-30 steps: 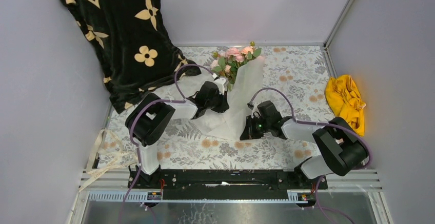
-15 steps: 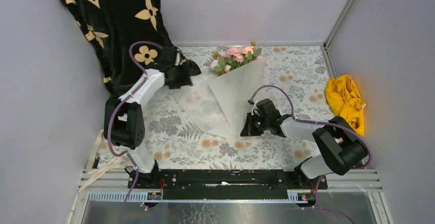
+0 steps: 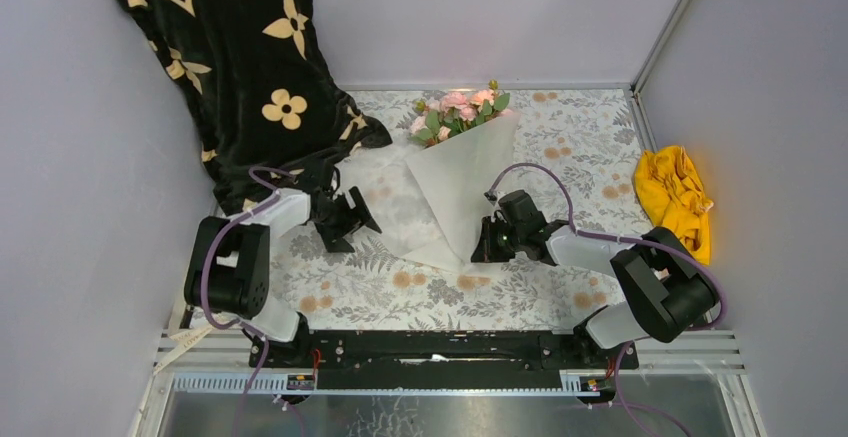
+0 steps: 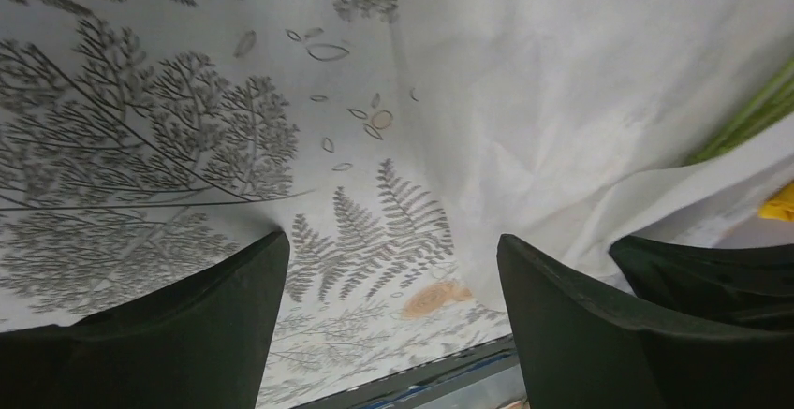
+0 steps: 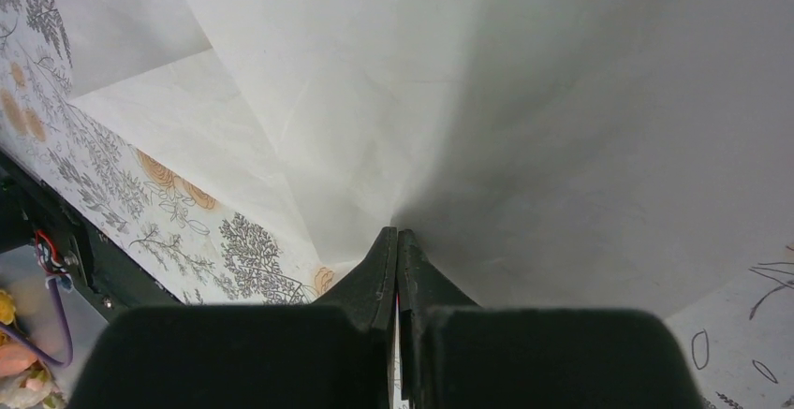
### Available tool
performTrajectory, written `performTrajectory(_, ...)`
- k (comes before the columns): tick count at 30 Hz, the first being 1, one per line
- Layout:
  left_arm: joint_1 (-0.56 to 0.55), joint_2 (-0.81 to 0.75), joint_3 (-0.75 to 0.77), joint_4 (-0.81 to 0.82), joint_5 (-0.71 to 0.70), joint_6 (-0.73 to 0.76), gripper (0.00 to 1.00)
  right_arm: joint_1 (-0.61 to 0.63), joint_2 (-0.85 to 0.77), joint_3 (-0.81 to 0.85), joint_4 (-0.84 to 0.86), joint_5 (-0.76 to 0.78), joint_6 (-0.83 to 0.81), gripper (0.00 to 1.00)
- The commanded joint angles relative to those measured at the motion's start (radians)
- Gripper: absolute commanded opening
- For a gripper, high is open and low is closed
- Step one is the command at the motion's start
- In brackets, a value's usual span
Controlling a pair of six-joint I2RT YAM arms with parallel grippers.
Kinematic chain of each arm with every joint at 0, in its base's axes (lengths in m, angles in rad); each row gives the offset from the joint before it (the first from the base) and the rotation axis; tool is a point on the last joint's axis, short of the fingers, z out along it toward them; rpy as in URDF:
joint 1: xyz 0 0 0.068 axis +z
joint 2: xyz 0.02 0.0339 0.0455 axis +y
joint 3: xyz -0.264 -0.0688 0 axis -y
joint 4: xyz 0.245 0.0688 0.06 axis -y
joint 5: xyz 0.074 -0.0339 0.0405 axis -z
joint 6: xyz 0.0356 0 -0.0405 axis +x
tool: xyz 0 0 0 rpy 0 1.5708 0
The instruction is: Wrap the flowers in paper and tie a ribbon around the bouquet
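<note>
We see the thin translucent white paper sheet (image 3: 455, 182) coned around small pink roses (image 3: 458, 109) toward the worktop's (image 3: 560, 287) twelve o'clock. Our right end effector (image 3: 483, 247) pinches its lower edge, and our left end effector (image 3: 352, 219) gapes open at its eight o'clock.

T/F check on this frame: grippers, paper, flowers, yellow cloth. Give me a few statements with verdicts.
1. The left gripper is open with nothing between its fingers. True.
2. The right gripper hangs open above the paper. False: it is shut, pinching the paper near its narrow near end.
3. The flowers stick out of the wide far end of the paper. True.
4. The yellow cloth lies to the left of the flowers. False: it lies well to their right, apart from the paper.
</note>
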Motion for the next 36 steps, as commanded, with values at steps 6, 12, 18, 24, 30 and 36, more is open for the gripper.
performTrajectory(6, -0.048, -0.052, -0.199, 0.31, 0.08, -0.139, 0.9, 0.012, 0.004, 0.001, 0.032, 0.042, 0.012, 0.0)
performTrajectory(12, -0.112, -0.027, -0.212, 0.385, 0.077, -0.201, 0.86, 0.023, 0.015, -0.002, 0.073, 0.041, 0.032, 0.0)
performTrajectory(18, -0.139, -0.008, -0.22, 0.391, 0.083, -0.227, 0.8, 0.03, -0.009, -0.006, 0.072, 0.055, 0.038, 0.0)
performTrajectory(24, -0.141, 0.016, -0.192, 0.426, 0.093, -0.24, 0.54, 0.034, 0.004, -0.004, 0.074, 0.055, 0.039, 0.0)
performTrajectory(30, -0.142, 0.035, -0.161, 0.469, 0.097, -0.203, 0.08, 0.036, 0.007, -0.015, 0.082, 0.068, 0.06, 0.0)
performTrajectory(36, -0.193, -0.012, 0.002, 0.36, 0.037, 0.029, 0.0, 0.036, 0.012, -0.054, 0.117, 0.12, 0.144, 0.0)
